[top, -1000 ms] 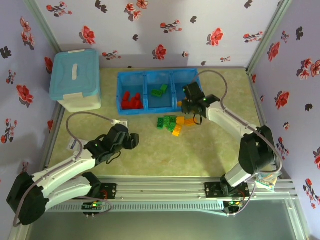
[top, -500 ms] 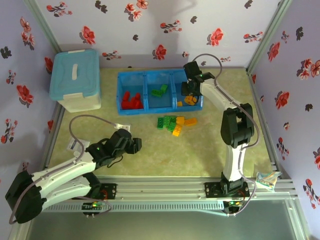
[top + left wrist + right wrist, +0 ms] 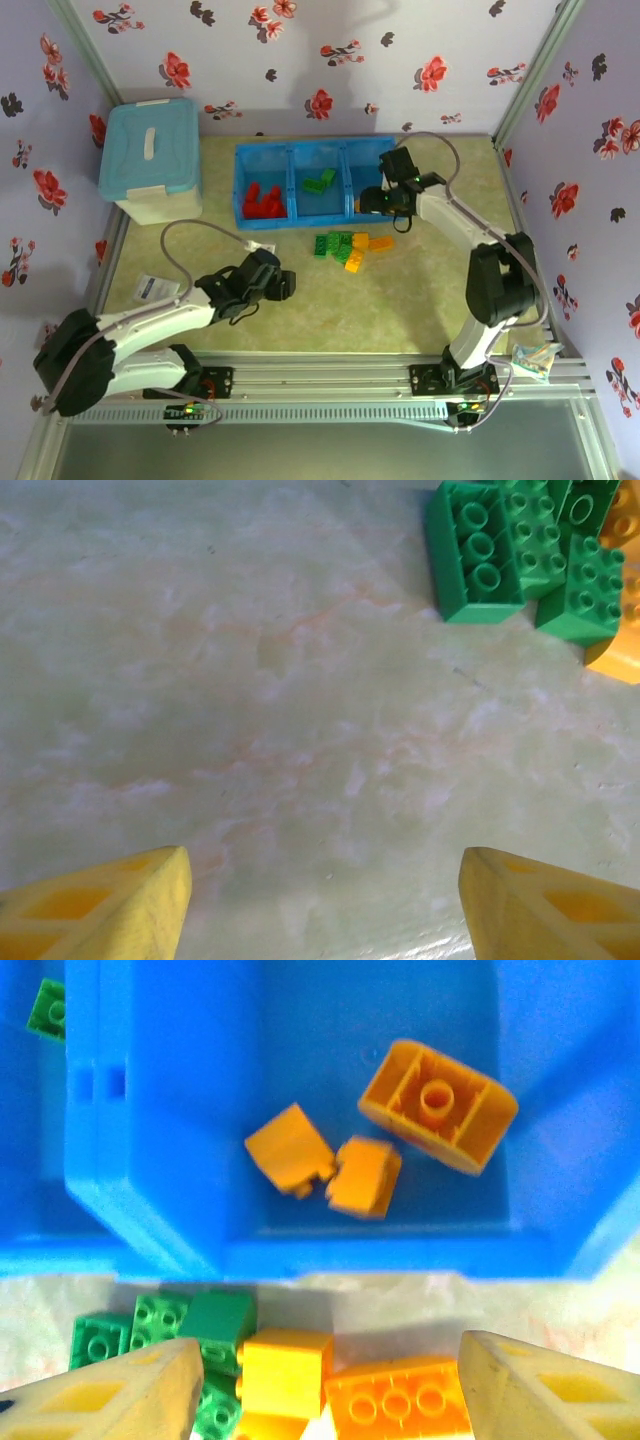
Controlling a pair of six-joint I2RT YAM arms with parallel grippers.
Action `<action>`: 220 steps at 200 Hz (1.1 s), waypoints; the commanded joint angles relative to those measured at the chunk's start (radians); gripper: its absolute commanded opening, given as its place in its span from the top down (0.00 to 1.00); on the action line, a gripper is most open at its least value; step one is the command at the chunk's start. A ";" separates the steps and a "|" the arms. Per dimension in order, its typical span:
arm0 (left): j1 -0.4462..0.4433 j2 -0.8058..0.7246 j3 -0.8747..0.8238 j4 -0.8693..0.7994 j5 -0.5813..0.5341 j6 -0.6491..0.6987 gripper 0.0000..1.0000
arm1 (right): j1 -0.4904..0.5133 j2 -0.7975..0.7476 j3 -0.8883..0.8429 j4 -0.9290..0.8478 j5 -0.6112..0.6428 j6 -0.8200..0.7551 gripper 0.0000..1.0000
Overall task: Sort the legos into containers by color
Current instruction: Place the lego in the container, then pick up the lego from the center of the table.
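Three orange bricks (image 3: 363, 1175) are seen in the right-hand compartment of the blue tray (image 3: 150, 1210), just ahead of the right pincer (image 3: 325, 1390), whose fingers are spread wide with nothing held. A loose pile (image 3: 350, 246) of green, yellow and orange pieces is left on the table (image 3: 420, 300) below that pincer, just beside the tray's near wall. Red bricks (image 3: 262, 200) are gathered in the compartment farthest to its left, green bricks (image 3: 320, 182) in the middle one. The left pincer (image 3: 325, 880) is likewise held wide open (and empty) low over bare table, the pile lying ahead to its right. A lidded box (image 3: 150, 160) is stood well beyond it, to its left.
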 commanded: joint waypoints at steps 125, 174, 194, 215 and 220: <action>0.067 0.638 0.566 -0.106 0.125 0.095 0.29 | 0.010 -0.459 -0.508 0.189 0.007 0.093 0.35; 0.067 0.720 0.609 -0.131 0.124 0.097 0.31 | 0.009 -0.501 -0.562 0.200 0.016 0.095 0.35; 0.070 0.737 0.619 -0.128 0.120 0.097 0.32 | 0.009 -0.511 -0.573 0.203 0.015 0.099 0.35; 0.071 0.746 0.635 -0.130 0.120 0.098 0.32 | 0.010 -0.521 -0.584 0.203 0.016 0.104 0.35; 0.071 0.746 0.640 -0.132 0.122 0.098 0.32 | 0.009 -0.523 -0.586 0.204 0.018 0.104 0.35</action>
